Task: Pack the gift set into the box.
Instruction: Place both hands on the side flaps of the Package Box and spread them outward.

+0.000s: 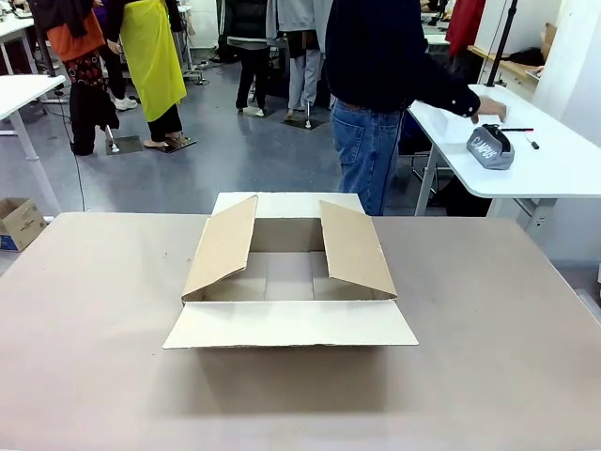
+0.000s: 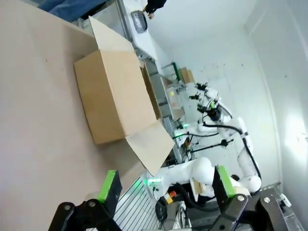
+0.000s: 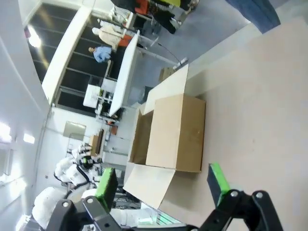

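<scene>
- The box (image 1: 291,324) sits in the middle of the front view, on the brown table (image 1: 94,329); its near and far flaps lie folded outward, while the two side flaps stand tilted inward over the opening and hide part of the inside.
- The grey pouch (image 1: 490,148) of the gift set lies at the right edge of the front view, on a white side table (image 1: 554,174), well apart from the box; two pens (image 1: 516,130) lie near it.
- The person (image 1: 376,56), top centre, stands behind the box and reaches right; the person's hand (image 1: 490,111) rests on the side table just above the pouch.
- A small printed carton (image 1: 19,223) sits on the floor at the left edge.
- The left gripper (image 2: 166,185) shows at the bottom of the left wrist view, jaws spread with nothing between; the box (image 2: 115,96) is mid-frame beyond it, the pouch (image 2: 139,20) at the top.
- The right gripper (image 3: 161,185) shows at the bottom of the right wrist view, jaws likewise spread and holding nothing; the box (image 3: 175,132) lies ahead, mid-frame.
</scene>
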`<control>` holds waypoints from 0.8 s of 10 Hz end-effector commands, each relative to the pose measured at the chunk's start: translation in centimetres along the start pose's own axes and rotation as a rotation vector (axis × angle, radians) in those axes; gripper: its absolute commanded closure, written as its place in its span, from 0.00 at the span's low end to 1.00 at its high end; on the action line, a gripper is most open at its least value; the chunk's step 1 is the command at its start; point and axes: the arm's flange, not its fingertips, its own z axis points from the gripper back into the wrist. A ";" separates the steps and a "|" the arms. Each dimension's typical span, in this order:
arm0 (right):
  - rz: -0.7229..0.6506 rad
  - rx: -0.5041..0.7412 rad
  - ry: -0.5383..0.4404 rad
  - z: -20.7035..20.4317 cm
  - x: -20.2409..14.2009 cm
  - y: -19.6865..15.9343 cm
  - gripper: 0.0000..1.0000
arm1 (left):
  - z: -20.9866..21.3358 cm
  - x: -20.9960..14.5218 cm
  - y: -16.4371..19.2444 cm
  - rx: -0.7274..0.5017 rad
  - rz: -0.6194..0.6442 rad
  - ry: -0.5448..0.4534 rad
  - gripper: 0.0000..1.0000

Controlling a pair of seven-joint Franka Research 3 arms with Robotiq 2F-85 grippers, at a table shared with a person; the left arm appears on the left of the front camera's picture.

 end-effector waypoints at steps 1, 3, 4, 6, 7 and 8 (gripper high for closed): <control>0.180 -0.080 0.134 -5.5 0.9 5.4 0.00 | -5.0 2.6 -5.0 0.053 -0.081 0.202 0.00; 0.406 -0.169 0.350 -15.4 -0.2 12.2 0.00 | -13.6 4.4 -11.7 0.179 -0.182 0.446 0.00; 0.506 -0.236 0.487 -21.1 -2.1 14.1 0.00 | -18.5 3.9 -14.2 0.308 -0.219 0.559 0.00; 0.644 -0.268 0.524 -28.1 -5.0 16.8 0.00 | -25.7 2.9 -15.2 0.473 -0.237 0.682 0.00; 0.665 -0.318 0.491 -30.1 -5.2 17.2 0.00 | -28.2 2.2 -15.0 0.485 -0.236 0.743 0.00; 0.650 -0.316 0.498 -31.1 -5.2 16.8 0.00 | -29.6 1.6 -14.0 0.531 -0.241 0.735 0.00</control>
